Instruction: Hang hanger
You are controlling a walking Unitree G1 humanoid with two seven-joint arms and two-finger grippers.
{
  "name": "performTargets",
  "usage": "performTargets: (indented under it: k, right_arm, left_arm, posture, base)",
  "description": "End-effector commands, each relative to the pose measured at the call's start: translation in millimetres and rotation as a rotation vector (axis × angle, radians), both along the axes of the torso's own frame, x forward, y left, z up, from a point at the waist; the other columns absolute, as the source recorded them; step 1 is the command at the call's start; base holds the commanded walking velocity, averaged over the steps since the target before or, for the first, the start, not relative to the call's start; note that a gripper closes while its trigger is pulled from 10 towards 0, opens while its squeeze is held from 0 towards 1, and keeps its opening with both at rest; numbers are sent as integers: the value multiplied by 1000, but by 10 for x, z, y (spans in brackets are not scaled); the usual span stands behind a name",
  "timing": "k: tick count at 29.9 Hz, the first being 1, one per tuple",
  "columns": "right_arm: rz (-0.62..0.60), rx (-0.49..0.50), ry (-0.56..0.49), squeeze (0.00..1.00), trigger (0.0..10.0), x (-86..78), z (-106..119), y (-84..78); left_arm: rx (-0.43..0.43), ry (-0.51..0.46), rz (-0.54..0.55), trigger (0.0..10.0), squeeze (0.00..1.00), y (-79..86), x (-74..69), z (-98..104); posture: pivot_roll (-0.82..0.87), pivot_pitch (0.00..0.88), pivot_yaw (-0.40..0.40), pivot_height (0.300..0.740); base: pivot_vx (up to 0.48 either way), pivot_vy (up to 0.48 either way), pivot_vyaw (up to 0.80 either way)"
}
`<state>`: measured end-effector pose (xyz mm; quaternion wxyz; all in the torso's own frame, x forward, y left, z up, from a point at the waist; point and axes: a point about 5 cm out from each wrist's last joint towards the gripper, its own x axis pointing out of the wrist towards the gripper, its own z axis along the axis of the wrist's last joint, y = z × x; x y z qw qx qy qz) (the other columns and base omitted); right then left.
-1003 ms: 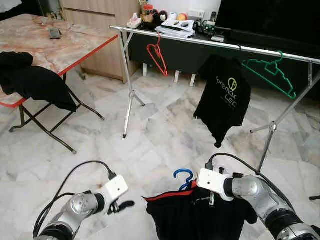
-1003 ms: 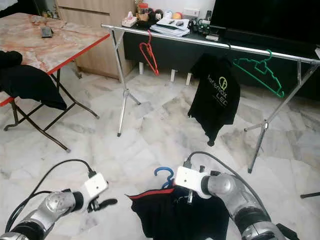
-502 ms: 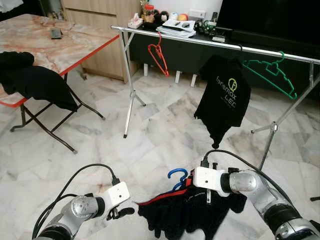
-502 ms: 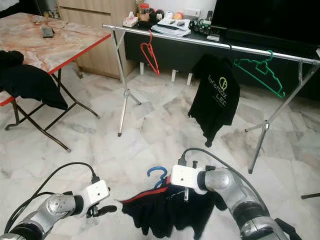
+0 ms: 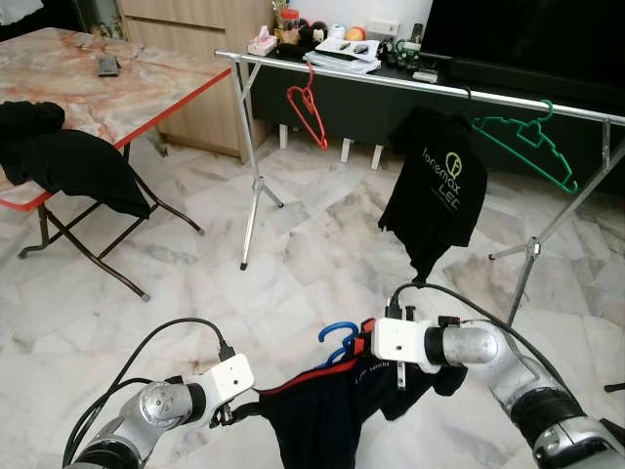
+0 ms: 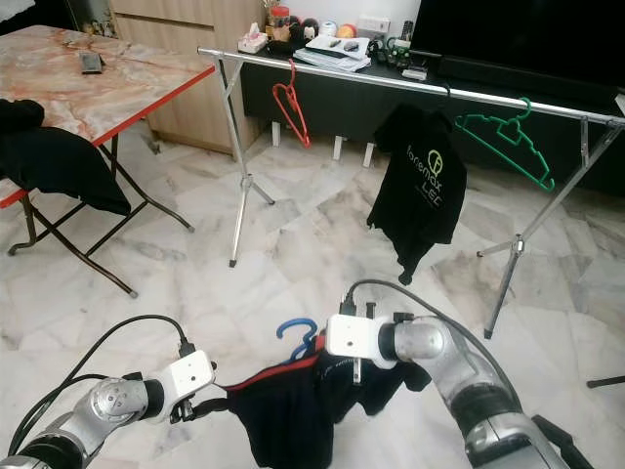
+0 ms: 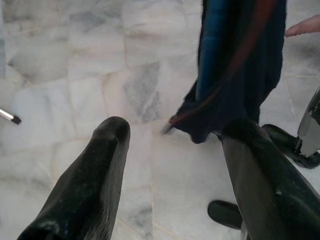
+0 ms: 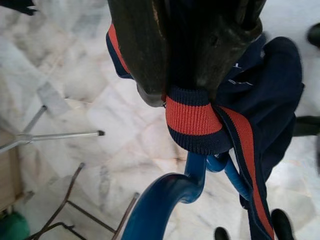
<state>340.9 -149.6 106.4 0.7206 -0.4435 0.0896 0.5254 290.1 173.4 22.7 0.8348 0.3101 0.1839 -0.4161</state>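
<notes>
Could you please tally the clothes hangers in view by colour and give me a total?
Red hanger, on the rail: 1
Green hanger, on the rail: 1
Blue hanger, carrying the dark shirt in the right end effector: 1
Black hanger hook above the hung black T-shirt: 1
Total: 4 hangers

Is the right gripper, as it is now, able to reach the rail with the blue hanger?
Probably not yet. The right gripper is shut on the shirt's collar, beside the blue hanger, low down, and the rail stands farther off across open floor, higher up.
</notes>
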Motion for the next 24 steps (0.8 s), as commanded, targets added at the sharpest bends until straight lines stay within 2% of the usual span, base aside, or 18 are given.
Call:
performTargets:
  k: [1, 7, 19, 24]
  right_arm:
    - [22, -37, -31, 0, 10000, 27, 33, 24]
    - [33, -113, -57, 0, 10000, 32, -11, 2]
    - [35, -118, -96, 0, 10000, 59, -10, 57]
    - [27, -140, -154, 0, 10000, 111, 28, 97]
  left_arm:
    - [38, -12, -47, 10000, 0, 12, -15, 4]
    - [76, -29, -65, 10000, 0, 76, -10, 26]
    - [69, -39, -73, 10000, 0, 24, 1, 26]
    - [85, -38, -103, 10000, 0, -9, -6, 15]
  posture:
    - [-25, 97, -47, 740]
    - [-23, 95, -48, 740]
    - [-23, 95, -49, 740]
    - [-25, 95, -49, 740]
  base:
    - [0, 0, 0]
    - [0, 0, 0]
    - [0, 0, 0]
    - [0, 0, 0]
